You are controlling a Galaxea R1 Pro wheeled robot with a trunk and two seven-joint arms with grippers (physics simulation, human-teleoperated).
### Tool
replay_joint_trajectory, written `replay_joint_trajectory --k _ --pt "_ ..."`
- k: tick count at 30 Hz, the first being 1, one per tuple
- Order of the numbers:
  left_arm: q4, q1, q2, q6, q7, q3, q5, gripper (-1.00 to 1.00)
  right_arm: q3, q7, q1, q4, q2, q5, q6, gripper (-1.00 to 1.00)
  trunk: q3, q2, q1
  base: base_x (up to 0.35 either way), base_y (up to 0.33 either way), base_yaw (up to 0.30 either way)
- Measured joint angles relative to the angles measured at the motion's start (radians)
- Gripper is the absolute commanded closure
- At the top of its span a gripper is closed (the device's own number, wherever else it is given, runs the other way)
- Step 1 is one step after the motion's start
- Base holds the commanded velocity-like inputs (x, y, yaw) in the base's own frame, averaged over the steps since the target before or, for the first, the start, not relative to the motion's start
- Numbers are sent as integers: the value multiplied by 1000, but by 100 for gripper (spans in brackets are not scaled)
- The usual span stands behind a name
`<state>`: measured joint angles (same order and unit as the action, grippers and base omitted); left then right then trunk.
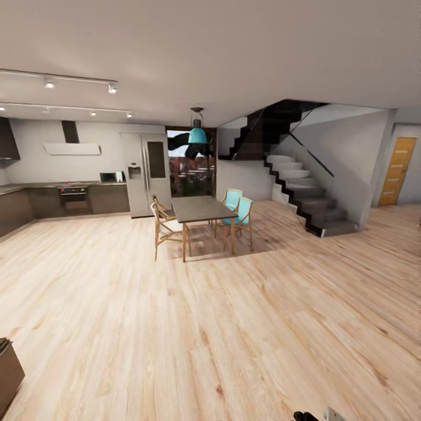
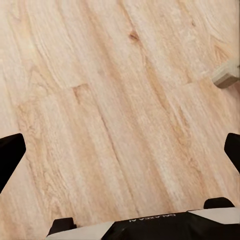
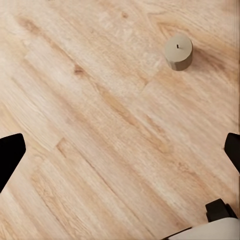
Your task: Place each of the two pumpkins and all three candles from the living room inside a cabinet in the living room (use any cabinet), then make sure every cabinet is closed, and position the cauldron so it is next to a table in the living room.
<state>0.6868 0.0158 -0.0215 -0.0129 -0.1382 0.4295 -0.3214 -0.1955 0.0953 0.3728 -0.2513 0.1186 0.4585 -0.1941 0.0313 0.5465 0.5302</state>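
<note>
The right gripper (image 3: 120, 152) hangs over bare wood floor (image 3: 100, 125) with its two dark fingertips spread wide apart at the side edges of the right wrist view, holding nothing. One candle (image 3: 178, 51), a short beige-grey cylinder with a small dark wick mark on top, stands upright on the floor in the upper right of that view, well apart from the fingertips. The left gripper (image 2: 120, 152) is likewise spread wide over pale planks, empty, and a corner of a pale grey block (image 2: 226, 75) pokes in at the right edge of the left wrist view; what it belongs to cannot be told. The head view looks across a large open room: a dark dining table (image 1: 202, 209) with wooden and turquoise chairs (image 1: 240, 213) stands in the middle distance under a teal hanging lamp (image 1: 197, 133), a kitchen with a steel fridge (image 1: 146, 173) lines the left wall, a staircase (image 1: 304, 193) rises at the right, and an orange door (image 1: 397, 171) sits at far right. A dark brown corner of furniture (image 1: 9, 374) shows at lower left.
</note>
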Motion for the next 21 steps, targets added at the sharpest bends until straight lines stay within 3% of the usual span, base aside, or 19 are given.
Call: replay_joint_trajectory --k 12,21 --pt "-13 -1 -1 2 0 0 -1 -100 -7 0 0 2 1 -1 -1 -100 -19 0 0 15 -3 -84" --pt "-14 -1 -1 1 0 0 -1 -100 -9 -2 0 2 1 -1 -15 -100 -33 0 0 127 26 -21"
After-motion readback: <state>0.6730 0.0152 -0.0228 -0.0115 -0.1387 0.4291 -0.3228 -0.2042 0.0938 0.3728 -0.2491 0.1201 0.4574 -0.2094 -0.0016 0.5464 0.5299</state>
